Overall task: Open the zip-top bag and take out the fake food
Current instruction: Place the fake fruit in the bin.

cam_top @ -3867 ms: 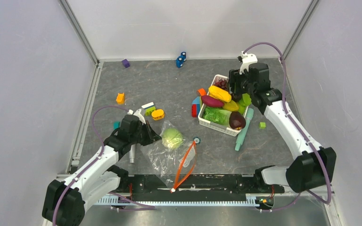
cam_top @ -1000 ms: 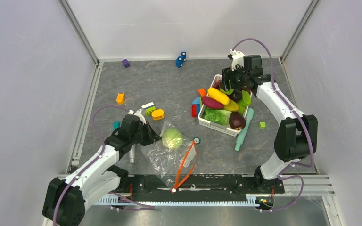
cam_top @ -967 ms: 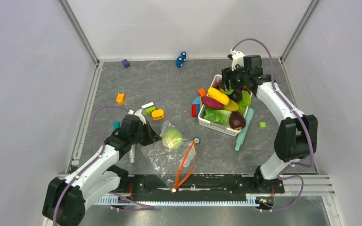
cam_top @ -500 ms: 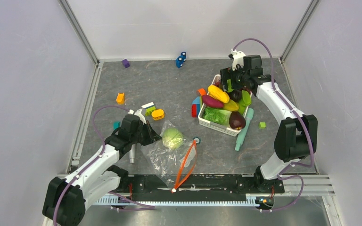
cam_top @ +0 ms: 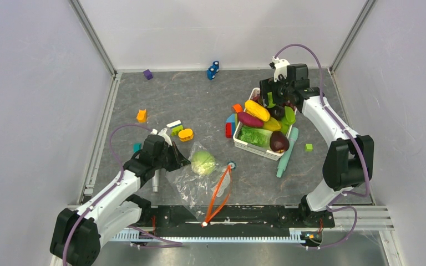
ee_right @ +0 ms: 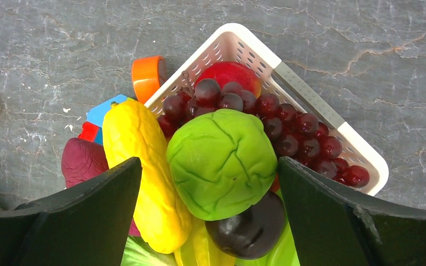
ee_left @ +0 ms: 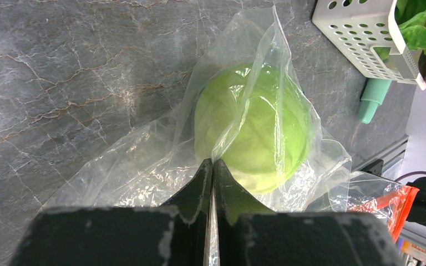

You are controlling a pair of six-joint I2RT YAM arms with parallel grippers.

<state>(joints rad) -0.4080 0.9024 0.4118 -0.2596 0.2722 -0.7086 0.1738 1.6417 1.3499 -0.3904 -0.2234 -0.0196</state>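
Note:
The clear zip-top bag lies at the front centre, its red-orange zipper strip gaping open toward the near edge. A pale green cabbage is inside it. My left gripper is shut on a fold of the bag's plastic right beside the cabbage. My right gripper hangs open over the far end of the white basket. Its fingers stand on either side of a round green fruit that rests on the pile, with corn, eggplant and sweet potato.
Dark red grapes and lettuce also fill the basket. A teal handle lies along the basket's right side, next to a green cube. Coloured blocks are scattered left of centre, blue pieces near the back wall.
My right gripper's jaws have spread wide over the basket, and the green fruit now lies free on the pile. The left arm and the bag have not moved.

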